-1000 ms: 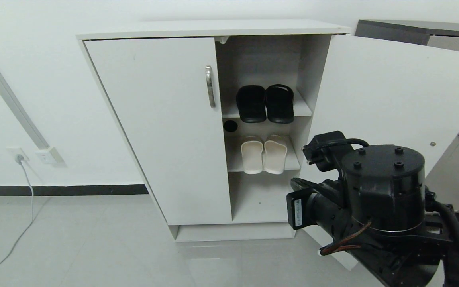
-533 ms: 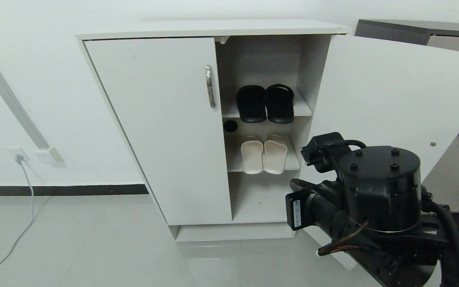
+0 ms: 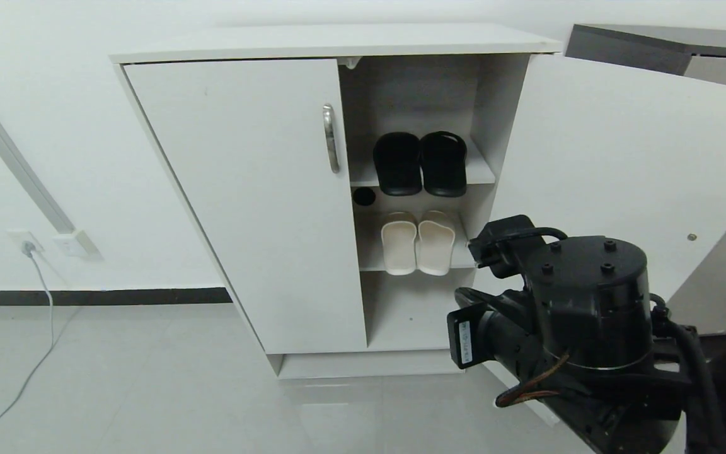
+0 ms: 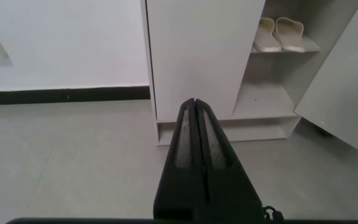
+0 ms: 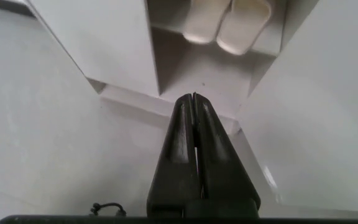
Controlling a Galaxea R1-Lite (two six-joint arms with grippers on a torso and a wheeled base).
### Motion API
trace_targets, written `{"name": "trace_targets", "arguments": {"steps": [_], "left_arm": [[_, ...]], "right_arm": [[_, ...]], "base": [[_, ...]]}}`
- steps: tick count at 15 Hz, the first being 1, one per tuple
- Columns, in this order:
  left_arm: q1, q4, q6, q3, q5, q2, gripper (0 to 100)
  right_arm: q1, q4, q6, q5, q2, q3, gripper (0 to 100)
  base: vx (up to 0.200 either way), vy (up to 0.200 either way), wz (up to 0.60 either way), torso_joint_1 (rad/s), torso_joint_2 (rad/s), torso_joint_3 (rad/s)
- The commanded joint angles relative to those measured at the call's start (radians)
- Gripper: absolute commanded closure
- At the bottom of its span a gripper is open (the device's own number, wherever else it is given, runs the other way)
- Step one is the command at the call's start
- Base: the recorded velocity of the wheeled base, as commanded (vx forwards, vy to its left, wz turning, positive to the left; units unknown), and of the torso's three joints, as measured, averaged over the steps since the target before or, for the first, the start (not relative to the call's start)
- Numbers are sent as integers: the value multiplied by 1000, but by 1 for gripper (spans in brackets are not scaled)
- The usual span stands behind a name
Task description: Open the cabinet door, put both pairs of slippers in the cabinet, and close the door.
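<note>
Inside, the white cabinet point(image 3: 331, 43) holds the black slippers point(image 3: 420, 162) on its upper shelf point(image 3: 480, 174) and the white slippers point(image 3: 418, 243) on the middle shelf point(image 3: 369, 260), so loading looks finished. The right door point(image 3: 615, 164) stands wide open. The left end effector point(image 4: 194, 102) and right end effector point(image 5: 193, 98) are pressed together, empty, likely for pushing it shut.

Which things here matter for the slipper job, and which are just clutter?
Job: cabinet, its open right door, black slippers on the upper shelf, white slippers on the shelf below.
Lying about: wall socket, slanted wall duct, grey cabinet behind the door.
</note>
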Motion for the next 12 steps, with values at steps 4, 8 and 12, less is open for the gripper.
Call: {"name": "trace_targets", "arguments": {"steps": [4,8,12], "left_arm": [[0,-2,-1,0,0,1,100],[-2,-2,-1,0,0,1,100],[0,-2,-1,0,0,1,100]], "right_arm": [[-4,-4,0,0,5,-1,100],[-5,-4,-1,0,5,0,100],[-7,-4,-1,0,5,-1,100]], "base": [[0,0,0,59,-525,-366],[0,0,0,118,-466,-348],[0,0,0,145,-469,-322]]}}
